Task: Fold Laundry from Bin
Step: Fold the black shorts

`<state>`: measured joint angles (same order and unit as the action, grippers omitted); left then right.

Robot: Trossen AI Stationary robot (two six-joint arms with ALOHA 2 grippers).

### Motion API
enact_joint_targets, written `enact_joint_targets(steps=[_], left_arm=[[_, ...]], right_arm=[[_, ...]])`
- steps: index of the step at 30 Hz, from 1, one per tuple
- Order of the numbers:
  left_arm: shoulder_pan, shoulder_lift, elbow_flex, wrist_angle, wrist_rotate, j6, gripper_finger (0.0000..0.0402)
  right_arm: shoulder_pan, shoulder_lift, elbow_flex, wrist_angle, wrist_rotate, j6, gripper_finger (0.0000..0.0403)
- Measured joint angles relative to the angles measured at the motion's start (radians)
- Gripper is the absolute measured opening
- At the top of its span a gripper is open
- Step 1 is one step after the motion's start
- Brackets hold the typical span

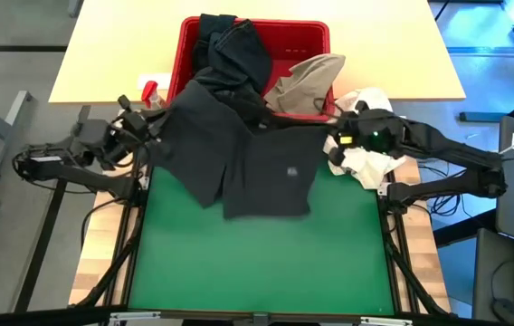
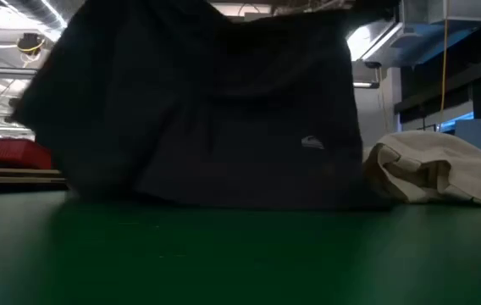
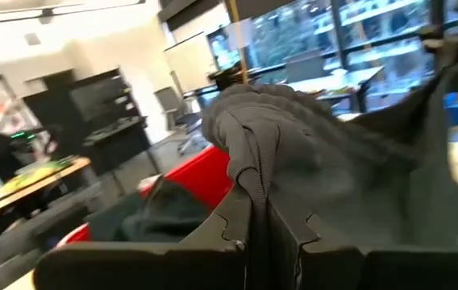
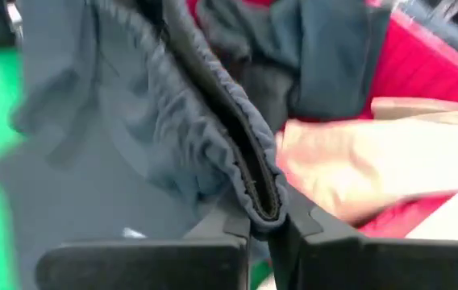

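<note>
A dark charcoal pair of shorts (image 1: 248,163) with an elastic waistband and a small white logo (image 2: 312,142) is spread between my two grippers, in front of the red bin (image 1: 307,41). Its lower edge (image 2: 223,202) rests on the green mat. My left gripper (image 1: 153,127) is shut on it near the mat's far left corner, my right gripper (image 1: 329,143) near the far right corner. More dark laundry (image 1: 234,50) hangs over the bin's rim. A khaki garment (image 1: 309,77) lies in the bin. My left gripper pinches a gathered bunch of the shorts' waistband (image 3: 249,189) between its two fingers, which point about level. The cloth rises in folds past the fingertips and runs toward the other arm. The shorts hang below the held edge. My right gripper pinches the ribbed elastic waistband (image 4: 255,193) between its two fingers, at the band's edge; the band is folded double there. The fingers slant downward, coming from the table's right. The cloth hangs from the hold down to the mat.
A white cloth bundle (image 1: 366,163) lies at the mat's right edge, just below my right gripper, and shows at the right in the low view (image 2: 435,169). A small spray bottle with a red top (image 1: 150,89) stands left of the bin. The near half of the green mat (image 1: 266,263) is bare.
</note>
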<state>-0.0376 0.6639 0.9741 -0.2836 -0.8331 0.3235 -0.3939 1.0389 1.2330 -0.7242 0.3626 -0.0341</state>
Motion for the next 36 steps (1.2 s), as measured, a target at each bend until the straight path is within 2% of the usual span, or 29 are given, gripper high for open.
enact_joint_targets(steps=[4,9,16,19,28,33,36], left_arm=[[0.016,0.027,0.000,0.009,0.088,-0.032,0.0014],[0.024,0.068,-0.003,-0.031,0.096,-0.024,0.0014],[0.000,0.014,-0.001,-0.015,0.096,-0.036,0.0014],[-0.019,-0.015,-0.001,-0.015,0.129,-0.100,0.0014],[-0.106,-0.060,0.000,-0.040,0.598,-0.562,0.0014],[-0.169,-0.062,0.000,-0.032,0.886,-0.764,0.0014],[-0.210,-0.062,0.000,-0.031,0.968,-0.836,0.0014]], right_arm=[[0.002,0.034,0.001,0.068,-0.021,0.009,0.0013],[0.005,0.073,0.000,0.037,-0.054,0.006,0.0020],[0.096,0.045,0.061,-0.010,-0.065,-0.035,0.0014],[0.145,0.027,0.129,-0.058,-0.074,-0.016,0.0015],[0.366,0.022,0.293,-0.206,-0.214,0.194,0.0015],[0.532,0.024,0.326,-0.150,-0.381,0.311,0.0013],[0.618,0.024,0.327,-0.111,-0.454,0.386,0.0015]])
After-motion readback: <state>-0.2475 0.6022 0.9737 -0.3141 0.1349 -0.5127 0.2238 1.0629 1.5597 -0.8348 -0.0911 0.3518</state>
